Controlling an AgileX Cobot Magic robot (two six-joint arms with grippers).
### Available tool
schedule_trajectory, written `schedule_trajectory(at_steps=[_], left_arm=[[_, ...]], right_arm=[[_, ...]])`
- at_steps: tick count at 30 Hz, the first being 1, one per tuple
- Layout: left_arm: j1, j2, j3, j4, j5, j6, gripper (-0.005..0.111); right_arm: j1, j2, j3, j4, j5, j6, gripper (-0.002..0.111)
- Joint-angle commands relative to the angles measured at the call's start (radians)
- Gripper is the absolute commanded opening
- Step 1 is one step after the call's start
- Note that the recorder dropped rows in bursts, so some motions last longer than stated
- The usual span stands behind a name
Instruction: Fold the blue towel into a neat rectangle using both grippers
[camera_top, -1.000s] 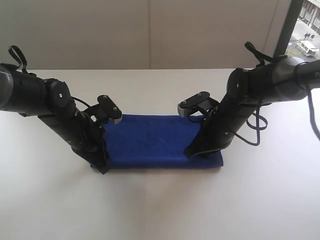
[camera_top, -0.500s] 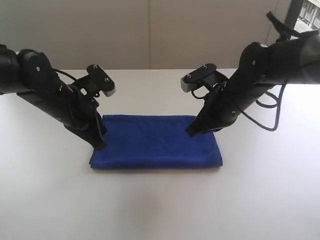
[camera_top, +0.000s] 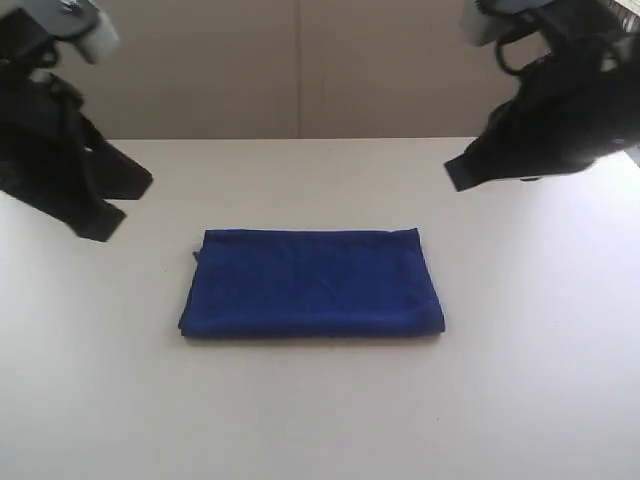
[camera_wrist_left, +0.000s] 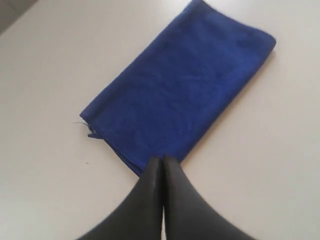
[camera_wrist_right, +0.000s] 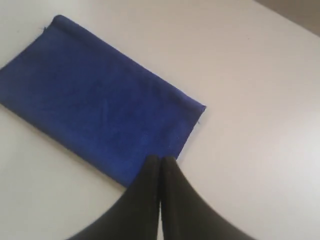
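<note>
Blue towel (camera_top: 312, 283) lying free at middle of table (camera_top: 320, 420), a tidy rectangle. Left gripper (camera_wrist_left: 162, 159) and right gripper (camera_wrist_right: 160, 159) now lifted clear to either side, fingers pressed together, empty. Folding probably finished.

Deep blue towel (camera_top: 312, 284) lying flat, folded into a tidy rectangle, edges fairly square, my left gripper (camera_wrist_left: 162, 162) and my right gripper (camera_wrist_right: 160, 161) both with jaws pressed together, empty, up off the cloth

Folded blue towel (camera_wrist_right: 100, 105) flat on white table (camera_wrist_right: 250, 75), right gripper (camera_wrist_right: 160, 162) above it (fingers pressed together, empty)
</note>
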Motion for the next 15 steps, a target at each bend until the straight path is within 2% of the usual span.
schedule_trajectory(at_steps=[1,6,9,12,15], left_arm=[[0.003,-0.311,0.121,-0.011,0.03,-0.103,0.0],[0.003,-0.676,0.267,0.014,0.029,-0.187,0.0],[0.003,-0.83,0.328,0.014,0.028,-0.21,0.0],[0.003,-0.92,0.392,0.014,0.024,-0.252,0.0],[0.003,-0.937,0.489,-0.012,-0.038,-0.256,0.0]], right_arm=[[-0.007,-0.289,0.176,-0.016,-0.033,0.077,0.0],[-0.007,-0.62,0.361,-0.027,-0.058,0.171,0.0],[-0.007,-0.774,0.459,-0.027,-0.089,0.244,0.0],[-0.007,-0.88,0.553,-0.027,-0.16,0.294,0.0],[-0.007,-0.92,0.639,-0.014,-0.237,0.325,0.0]])
